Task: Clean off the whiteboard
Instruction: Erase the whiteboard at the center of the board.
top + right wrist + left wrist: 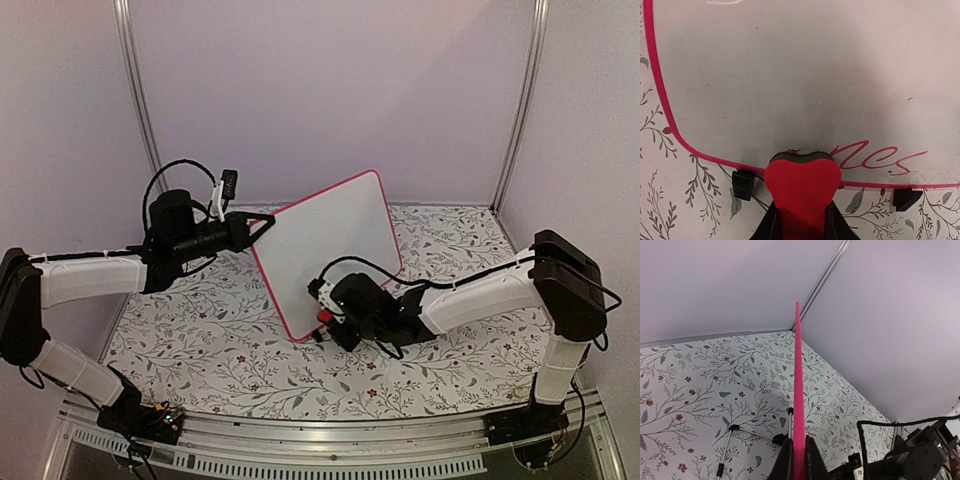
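One flower-patterned bench (200, 340) carries one white rectangular whiteboard (330, 250) with a thin pink frame, standing tilted. The left claw (258, 230) is clamped on its left edge, the board stretching straight ahead of it. The right claw (802, 210) is clamped on one red heart-shaped eraser (802, 182), set against the board's lower edge directly ahead. One red scrawl (875, 157) sits just right of that claw. Two small black feet (743, 182) flank it. A hard push could twist the board out of the left claw's thin edge grip.

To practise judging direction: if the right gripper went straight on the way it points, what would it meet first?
The whiteboard, near its lower edge; the red eraser in the right gripper seems to touch it.
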You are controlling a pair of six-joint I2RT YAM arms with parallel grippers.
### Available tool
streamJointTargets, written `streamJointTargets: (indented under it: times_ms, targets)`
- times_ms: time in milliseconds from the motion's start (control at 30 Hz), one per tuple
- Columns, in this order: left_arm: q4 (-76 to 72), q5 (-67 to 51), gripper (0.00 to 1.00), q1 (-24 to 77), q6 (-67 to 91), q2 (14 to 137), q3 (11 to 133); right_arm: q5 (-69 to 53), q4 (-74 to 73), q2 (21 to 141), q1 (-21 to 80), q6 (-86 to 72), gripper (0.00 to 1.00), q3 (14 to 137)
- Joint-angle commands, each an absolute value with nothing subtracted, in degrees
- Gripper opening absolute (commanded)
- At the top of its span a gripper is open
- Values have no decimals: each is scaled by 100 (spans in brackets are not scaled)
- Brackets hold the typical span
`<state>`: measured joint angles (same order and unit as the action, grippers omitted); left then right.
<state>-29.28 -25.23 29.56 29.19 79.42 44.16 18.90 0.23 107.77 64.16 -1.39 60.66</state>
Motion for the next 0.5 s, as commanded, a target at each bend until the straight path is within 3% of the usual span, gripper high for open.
streamJointTargets:
  times_ms: [0,267,467]
  targets:
    - [-3199,-2639,0,3010,2951,7944,4500,2128,-124,10115,6405,-63,23,6228]
    - [-3200,-2643,0,3011,2948,7954,4509,1759,29,8942,6375,-62,24,6262]
    - [-3205,-2648,0,3011,2949,7952,4517,660,421,8133,6107,-305,24,6340]
